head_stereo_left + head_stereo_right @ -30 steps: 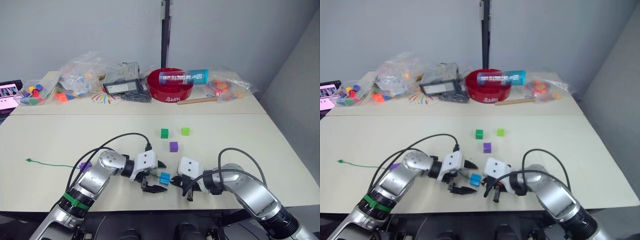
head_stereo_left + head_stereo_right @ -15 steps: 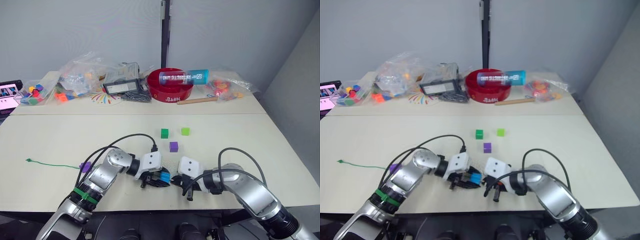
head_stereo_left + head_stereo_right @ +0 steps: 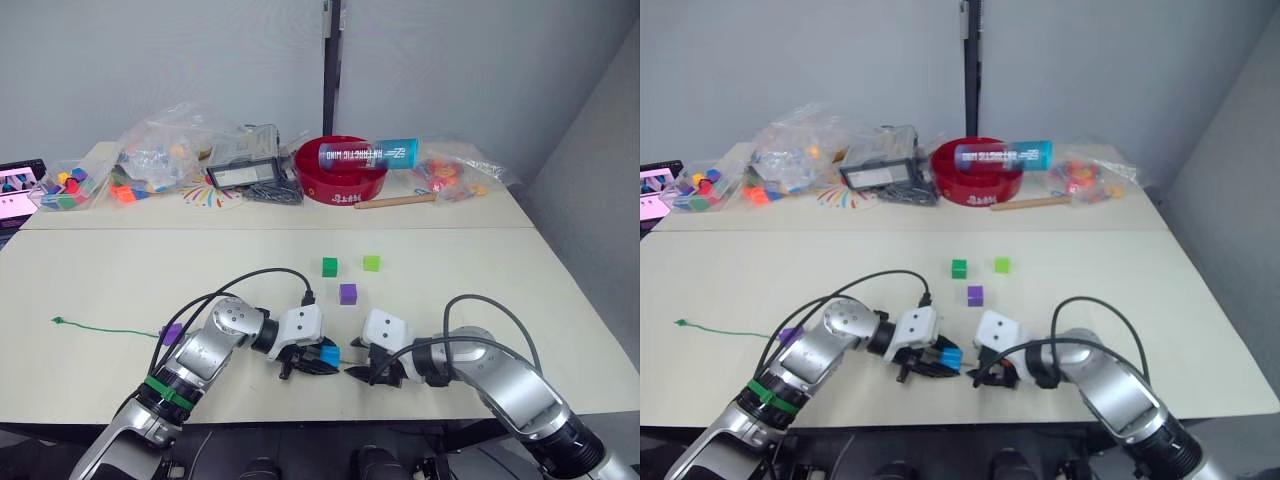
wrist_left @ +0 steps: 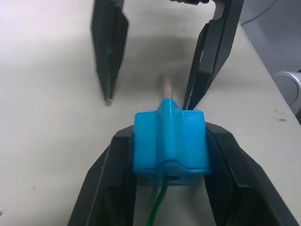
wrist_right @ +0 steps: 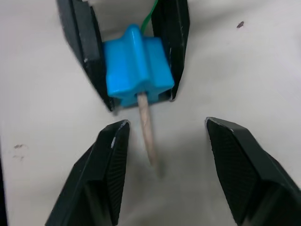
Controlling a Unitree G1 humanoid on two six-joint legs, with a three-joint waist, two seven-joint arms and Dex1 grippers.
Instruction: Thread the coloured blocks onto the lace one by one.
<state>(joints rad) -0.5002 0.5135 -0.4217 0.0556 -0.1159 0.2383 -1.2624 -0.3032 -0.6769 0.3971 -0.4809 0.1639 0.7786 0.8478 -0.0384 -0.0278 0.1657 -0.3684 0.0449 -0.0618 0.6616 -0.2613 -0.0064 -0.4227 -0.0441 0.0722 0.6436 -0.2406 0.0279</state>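
Observation:
My left gripper [image 3: 324, 359] is shut on the blue block [image 4: 170, 141] just above the table's front edge. The green lace [image 3: 100, 328] runs from its knotted end at far left, under my left arm and through this block. Its pale tip [image 5: 146, 132] pokes out toward my right gripper [image 5: 167, 123], which is open, one finger on either side of the tip without touching it. A dark green block [image 3: 329, 266], a light green block [image 3: 371, 262] and a purple block [image 3: 347, 293] lie mid-table. Another purple block [image 3: 172, 333] lies beside my left forearm.
At the back stand a red bowl [image 3: 340, 170] with a blue tube across it, a wooden stick [image 3: 395, 201], a black box [image 3: 243, 173] and plastic bags of toy pieces [image 3: 150, 155]. A lit screen [image 3: 18, 188] sits at the far left.
My left gripper moved right and shut on the blue block. My right gripper, shut before, has opened around the lace tip.

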